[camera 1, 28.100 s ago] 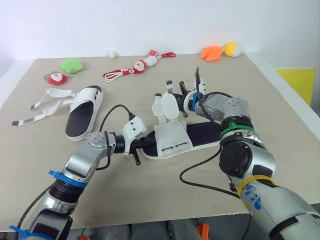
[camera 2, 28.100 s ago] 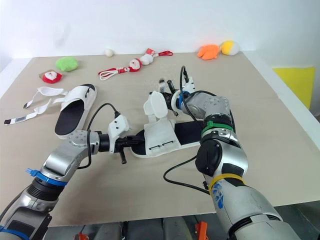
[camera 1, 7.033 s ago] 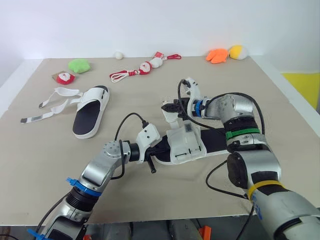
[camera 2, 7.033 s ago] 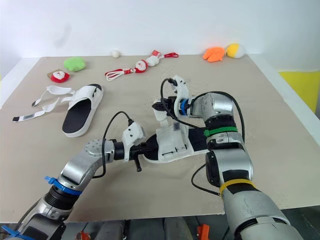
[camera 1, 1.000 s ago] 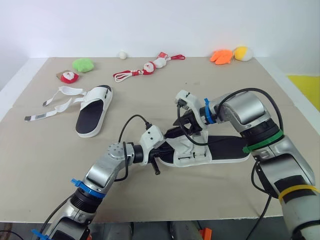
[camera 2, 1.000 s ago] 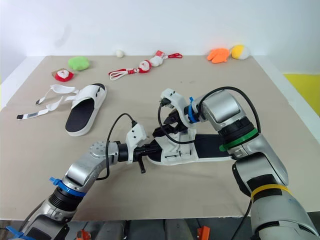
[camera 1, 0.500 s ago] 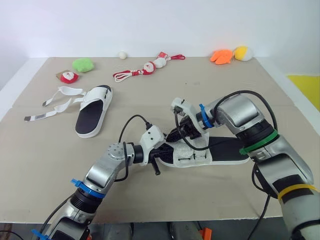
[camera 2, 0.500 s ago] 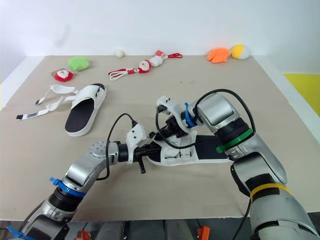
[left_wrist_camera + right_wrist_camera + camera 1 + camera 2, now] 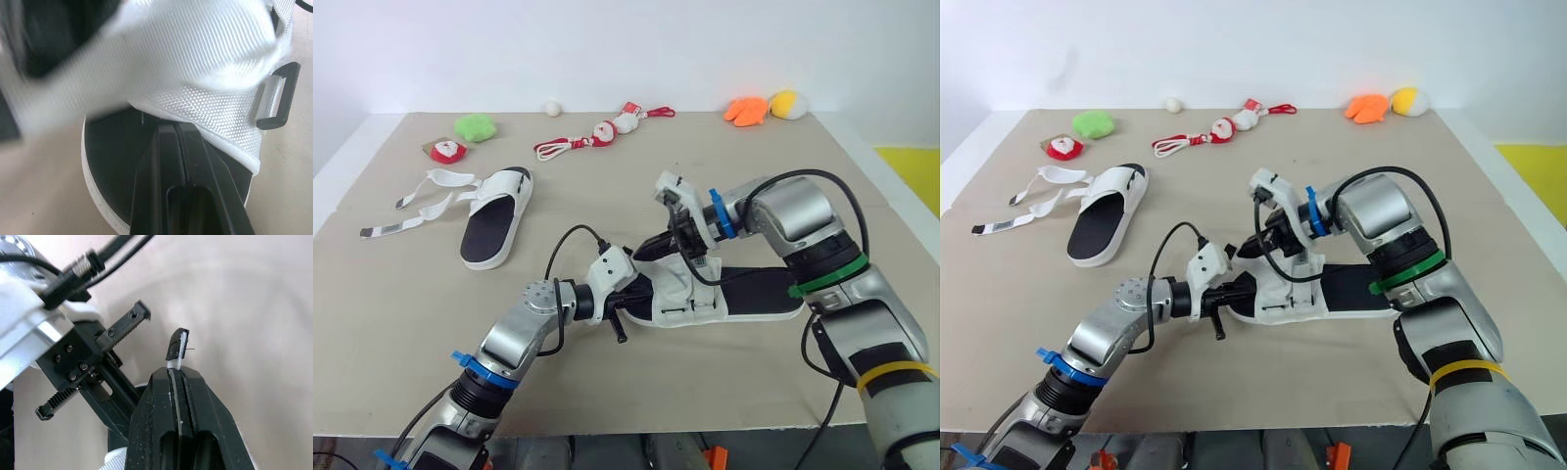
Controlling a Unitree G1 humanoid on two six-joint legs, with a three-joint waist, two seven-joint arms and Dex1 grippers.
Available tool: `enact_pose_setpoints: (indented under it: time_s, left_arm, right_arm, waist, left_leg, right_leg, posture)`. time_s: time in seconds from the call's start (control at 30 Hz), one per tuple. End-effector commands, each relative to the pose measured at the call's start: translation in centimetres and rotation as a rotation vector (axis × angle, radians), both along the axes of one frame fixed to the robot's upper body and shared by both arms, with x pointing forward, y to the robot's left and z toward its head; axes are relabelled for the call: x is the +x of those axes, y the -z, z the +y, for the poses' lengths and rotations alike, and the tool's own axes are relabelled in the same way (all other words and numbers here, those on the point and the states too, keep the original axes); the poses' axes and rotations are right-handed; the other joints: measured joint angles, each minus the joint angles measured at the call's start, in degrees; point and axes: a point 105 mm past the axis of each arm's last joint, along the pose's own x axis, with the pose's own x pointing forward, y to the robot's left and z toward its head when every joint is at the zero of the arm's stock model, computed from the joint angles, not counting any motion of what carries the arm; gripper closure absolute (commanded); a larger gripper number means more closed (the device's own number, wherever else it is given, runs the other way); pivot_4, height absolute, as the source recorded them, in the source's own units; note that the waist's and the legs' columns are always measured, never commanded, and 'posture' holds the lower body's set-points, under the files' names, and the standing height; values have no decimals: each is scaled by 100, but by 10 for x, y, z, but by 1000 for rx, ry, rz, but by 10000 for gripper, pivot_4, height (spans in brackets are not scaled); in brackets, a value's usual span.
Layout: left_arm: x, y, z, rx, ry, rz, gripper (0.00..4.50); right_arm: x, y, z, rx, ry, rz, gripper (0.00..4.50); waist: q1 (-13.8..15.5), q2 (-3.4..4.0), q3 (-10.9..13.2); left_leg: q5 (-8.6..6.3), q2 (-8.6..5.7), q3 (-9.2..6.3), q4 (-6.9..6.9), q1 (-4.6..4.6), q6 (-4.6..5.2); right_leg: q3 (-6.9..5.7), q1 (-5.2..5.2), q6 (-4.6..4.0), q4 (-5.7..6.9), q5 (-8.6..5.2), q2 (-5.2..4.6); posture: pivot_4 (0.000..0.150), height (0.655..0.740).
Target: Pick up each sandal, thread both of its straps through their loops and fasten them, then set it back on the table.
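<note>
You're mid-threading the white fabric sandal with black footbed, lying mid-table. Left gripper is clamped on its toe end. Right gripper pinches the white strap tip. Next I'd feed that tip through the dark rectangular loop.

A beige table (white-edged) meets a plain white wall, with a yellow patch beyond its right edge.
</note>
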Motion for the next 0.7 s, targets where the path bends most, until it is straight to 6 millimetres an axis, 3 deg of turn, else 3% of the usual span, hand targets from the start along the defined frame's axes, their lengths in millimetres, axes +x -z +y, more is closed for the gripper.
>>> enact_pose_setpoints:
  time_s: [0.03,0.1,0.23,0.57,0.7]
  left_arm:
    - [-4,15,2,39,-4,51,45000]
    - [-3,15,2,39,-2,52,45000]
    - [-3,15,1,39,2,51,45000]
    - [-4,16,0,44,13,55,45000]
    - [-5,16,1,48,18,55,45000]
  right_arm:
    - [-21,-21,-12,53,-123,-30,44520]
    - [-32,-24,-12,84,-201,-74,44520]
    - [-51,-29,-12,151,-390,-338,44520]
    - [-82,19,-10,44,-1018,-1270,44520]
    - [-84,38,-18,-56,-1260,-1483,44520]
  waist:
    - [9,0,0]
    - [12,0,0]
    - [-5,2,0]
    - [-29,0,0]
    - [-37,0,1]
  left_leg:
    - [0,0,-1,0,-1,0]
    - [-2,-2,-1,-1,-3,-3]
    - [-6,2,1,0,1,-5]
    - [-2,7,5,5,12,-9]
    - [-1,4,5,5,18,-10]
  right_leg:
    - [0,0,0,0,0,0]
    - [0,1,3,-3,-4,-1]
    - [-1,0,5,-2,-4,1]
    - [-5,11,18,-1,4,2]
    - [-4,20,14,-2,5,-1]
  posture:
    - [1500,7400]
    - [1500,7400]
    - [1500,7400]
    - [1500,7400]
    - [1500,7400]
